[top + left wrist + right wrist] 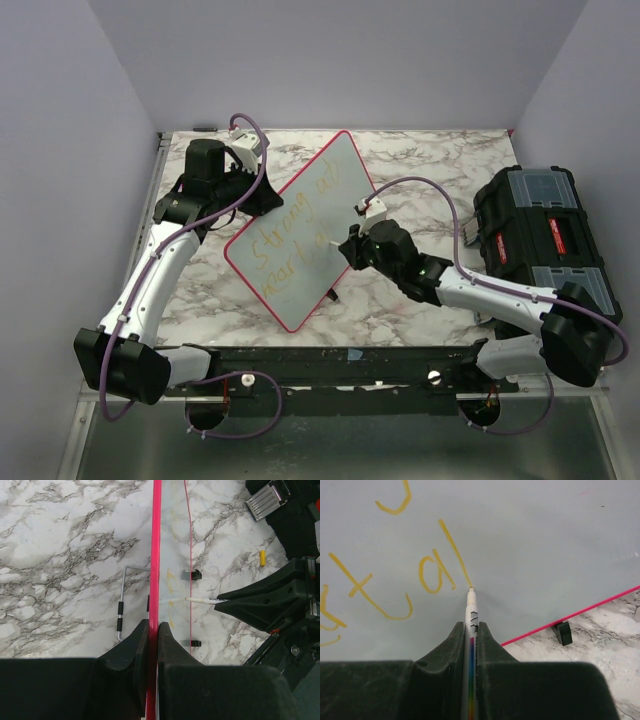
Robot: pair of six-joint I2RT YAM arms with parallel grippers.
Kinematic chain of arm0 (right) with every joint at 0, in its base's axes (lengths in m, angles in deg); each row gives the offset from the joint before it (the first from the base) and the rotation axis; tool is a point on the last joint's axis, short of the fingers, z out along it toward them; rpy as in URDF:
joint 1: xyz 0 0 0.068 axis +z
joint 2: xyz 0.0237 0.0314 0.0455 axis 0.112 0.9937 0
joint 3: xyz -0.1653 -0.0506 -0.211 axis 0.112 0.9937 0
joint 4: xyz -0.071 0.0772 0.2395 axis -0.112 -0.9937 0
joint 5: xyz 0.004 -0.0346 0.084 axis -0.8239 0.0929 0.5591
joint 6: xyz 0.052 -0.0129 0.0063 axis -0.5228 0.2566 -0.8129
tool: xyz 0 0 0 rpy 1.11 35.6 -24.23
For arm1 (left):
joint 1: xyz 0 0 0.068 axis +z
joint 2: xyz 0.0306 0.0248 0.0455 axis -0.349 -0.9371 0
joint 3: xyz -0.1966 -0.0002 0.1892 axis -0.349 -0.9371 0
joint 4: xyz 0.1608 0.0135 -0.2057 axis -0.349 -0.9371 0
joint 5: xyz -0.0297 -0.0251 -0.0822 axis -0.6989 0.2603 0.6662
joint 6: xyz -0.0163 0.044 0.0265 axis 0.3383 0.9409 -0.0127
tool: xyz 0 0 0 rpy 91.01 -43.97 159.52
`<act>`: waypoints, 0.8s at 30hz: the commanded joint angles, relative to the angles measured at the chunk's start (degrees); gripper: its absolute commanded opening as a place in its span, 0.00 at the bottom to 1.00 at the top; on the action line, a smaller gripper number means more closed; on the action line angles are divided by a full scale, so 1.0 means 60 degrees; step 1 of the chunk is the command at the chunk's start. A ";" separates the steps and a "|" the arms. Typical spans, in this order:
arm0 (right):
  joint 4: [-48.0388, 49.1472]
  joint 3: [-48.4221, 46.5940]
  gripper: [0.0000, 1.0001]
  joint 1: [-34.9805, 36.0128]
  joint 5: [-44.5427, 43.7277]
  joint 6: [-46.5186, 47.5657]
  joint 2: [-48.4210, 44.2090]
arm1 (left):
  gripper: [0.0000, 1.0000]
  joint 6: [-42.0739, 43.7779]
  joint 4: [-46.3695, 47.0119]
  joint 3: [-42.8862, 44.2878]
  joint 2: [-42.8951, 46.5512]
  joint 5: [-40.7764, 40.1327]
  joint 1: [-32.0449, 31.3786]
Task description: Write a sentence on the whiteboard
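Nearest the arm bases, the right gripper (471,630) is closed narrowly on a white marker (471,611), whose barrel is pinched between the two fingers (451,645). A rainbow stripe and small dark print are seen on the barrel, but the print cannot be read. The marker's tip is pressed against the whiteboard (545,540), at the foot of the last stroke of the sentence (290,240). That sentence is written in yellow-orange in two lines: "Strong" is made out at the start of the upper line, with a short unclear word after it, and the lower line ends in "tal". The whiteboard is stood on its edge, diagonally, near the middle of the marble table (420,160), with small black feet (563,632) at its red rim. Farther back, that rim is clamped between the fingers of the left gripper (153,630). A black toolbox (540,230) with red labels, too small to read, is seen at the right.
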 commanded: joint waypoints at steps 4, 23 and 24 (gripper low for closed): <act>-0.0284 -0.0505 0.01 -0.0023 -0.0735 0.0153 -0.0095 | 0.00 0.0598 -0.0048 0.0099 0.0187 -0.0489 -0.0058; -0.0155 -0.1377 0.01 -0.0022 -0.0950 0.0374 0.0322 | 0.00 0.0606 -0.0082 0.0105 0.0187 -0.0554 -0.0088; -0.0132 -0.1371 0.01 -0.0021 -0.0947 0.0379 0.0358 | 0.00 0.0603 -0.0080 0.0106 0.0188 -0.0554 -0.0088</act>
